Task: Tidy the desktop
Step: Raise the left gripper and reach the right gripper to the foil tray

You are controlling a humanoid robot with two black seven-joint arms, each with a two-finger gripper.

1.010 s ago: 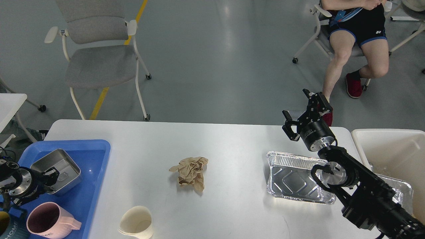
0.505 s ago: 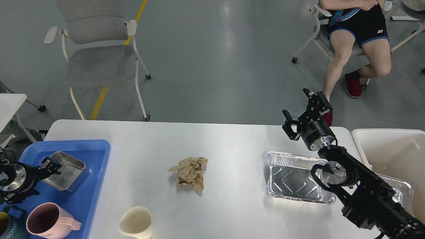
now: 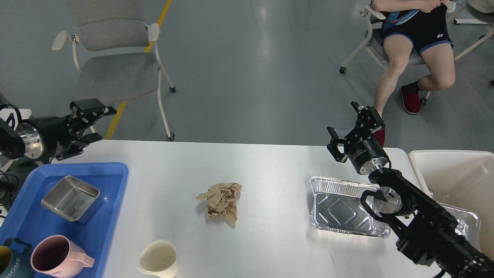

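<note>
The white counter (image 3: 270,170) fills the lower half of the head view, carrying a crumpled brown paper (image 3: 221,201) at its middle, a foil tray (image 3: 339,204) to the right and a blue tray (image 3: 108,193) with a steel container (image 3: 71,198) to the left. The left end effector (image 3: 94,119) and the right end effector (image 3: 349,125) both hover with fingers spread, holding nothing.

My desktop (image 3: 270,166) is smooth, glossy white. The tray (image 3: 112,170) is shiny blue plastic, the tin (image 3: 71,198) brushed metal, the pan (image 3: 339,206) crinkled foil, the wad (image 3: 222,201) rough brown paper.
</note>
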